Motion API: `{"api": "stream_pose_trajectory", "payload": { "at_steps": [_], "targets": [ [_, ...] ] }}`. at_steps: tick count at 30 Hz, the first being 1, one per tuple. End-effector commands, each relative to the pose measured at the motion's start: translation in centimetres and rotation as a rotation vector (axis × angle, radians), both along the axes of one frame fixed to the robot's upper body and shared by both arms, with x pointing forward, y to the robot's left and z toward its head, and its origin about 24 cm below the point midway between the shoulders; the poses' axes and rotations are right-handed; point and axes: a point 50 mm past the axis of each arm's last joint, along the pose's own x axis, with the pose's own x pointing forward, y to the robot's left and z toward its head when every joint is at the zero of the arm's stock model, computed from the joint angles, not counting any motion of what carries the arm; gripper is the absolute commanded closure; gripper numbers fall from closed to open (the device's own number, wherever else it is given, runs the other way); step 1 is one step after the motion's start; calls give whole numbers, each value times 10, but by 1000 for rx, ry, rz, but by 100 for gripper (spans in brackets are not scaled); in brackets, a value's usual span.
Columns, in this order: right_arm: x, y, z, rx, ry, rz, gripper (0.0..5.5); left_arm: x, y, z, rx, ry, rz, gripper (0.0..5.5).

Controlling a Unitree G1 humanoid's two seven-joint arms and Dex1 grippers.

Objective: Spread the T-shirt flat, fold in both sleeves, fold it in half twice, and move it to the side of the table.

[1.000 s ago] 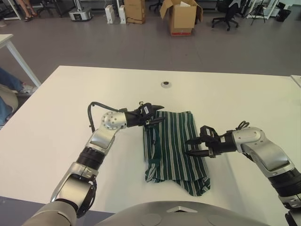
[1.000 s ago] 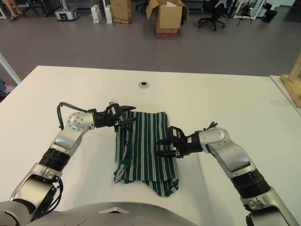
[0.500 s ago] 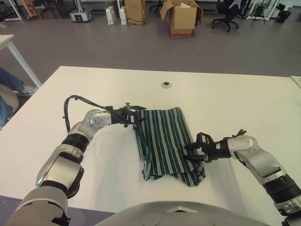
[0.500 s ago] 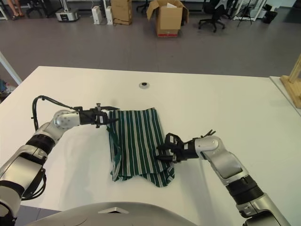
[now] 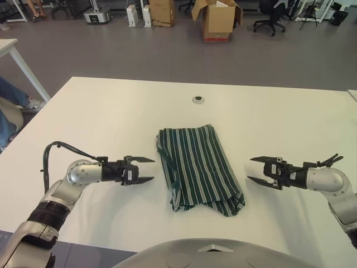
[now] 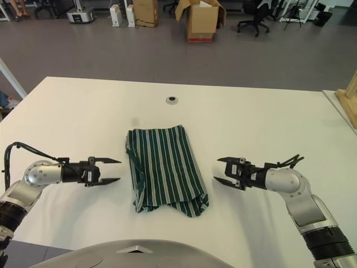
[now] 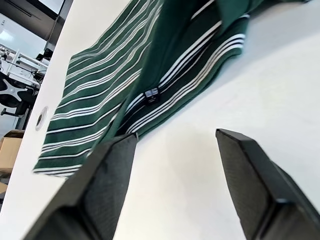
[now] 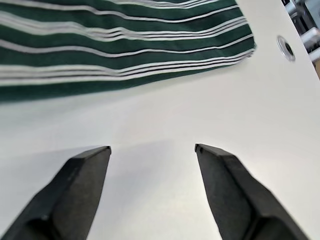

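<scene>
While its 2 fingers stand spread with bare tabletop between them, the left gripper [image 5: 150, 169] hangs low over the table [image 5: 100, 106] and holds nothing. Its tips point right toward the T-shirt [image 5: 196, 167] and stop short of the cloth's left edge. On the other side of the garment the right gripper [image 5: 251, 169] is likewise spread wide and holds nothing, with its tips pointing left and apart from the cloth's right edge. Both grippers are level with the near half of the garment. Whether either one touches the tabletop cannot be told.

Between the 2 grippers the T-shirt lies about midway across the white table. It is folded into 1 narrow strip of dark green, with white stripes running along its length from near to far. Its far end is fairly straight and flat. Its near end is rumpled, with several layers showing and a corner poking out to the right. Along the left edge a fold of cloth is turned over, and a small dark tag [image 7: 151, 94] shows on it.

Beyond the shirt's far end, well apart from it, a small round grommet [image 5: 197, 100] sits in the tabletop. Past the table's far edge, an open cardboard box [image 5: 218, 19] and an office chair [image 5: 271, 14] stand on the grey floor [image 5: 111, 50].
</scene>
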Motion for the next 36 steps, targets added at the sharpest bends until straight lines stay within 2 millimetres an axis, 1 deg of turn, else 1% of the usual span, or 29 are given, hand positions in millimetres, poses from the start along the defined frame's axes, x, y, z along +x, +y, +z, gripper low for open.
{"api": "stream_pose_trajectory", "payload": {
  "at_steps": [1,2,6,9,12,14,16,20,22,24,27,31,34,36],
  "targets": [
    [-7,6,-4,-100,-157,263,224,-18,-20,-1,18,-217,-198,231],
    [-9,10,-6,-106,-187,327,224,-25,-27,-3,11,-250,-254,231],
    [-14,20,-18,-110,-232,491,224,-38,-43,-14,-15,-280,-358,231],
    [-13,27,-21,-99,-239,565,224,-36,-46,-26,12,-268,-407,231],
    [-13,33,-26,-72,-202,598,224,-34,-47,-35,6,-254,-431,231],
    [-13,36,-28,-75,-190,633,224,-31,-50,-32,-31,-294,-437,231],
    [-13,39,-31,-75,-182,653,224,-28,-56,-25,-92,-361,-436,231],
    [-12,43,-34,-61,-182,665,224,-34,-59,-31,-70,-349,-495,231],
    [-12,46,-33,-39,-179,674,224,-37,-57,-35,-31,-313,-519,231],
    [-15,49,-33,-26,-155,708,272,-40,-50,-38,5,-271,-530,278],
    [-26,49,-35,-61,-127,831,343,-39,-45,-43,49,-213,-544,343],
    [-36,51,-37,-89,-105,949,405,-36,-46,-46,86,-150,-573,395],
    [-50,54,-33,-56,-66,979,463,-46,-48,-42,70,37,-496,432],
    [-59,58,-31,-11,-21,932,501,-70,-44,-35,75,178,-518,460]
  ]
}}
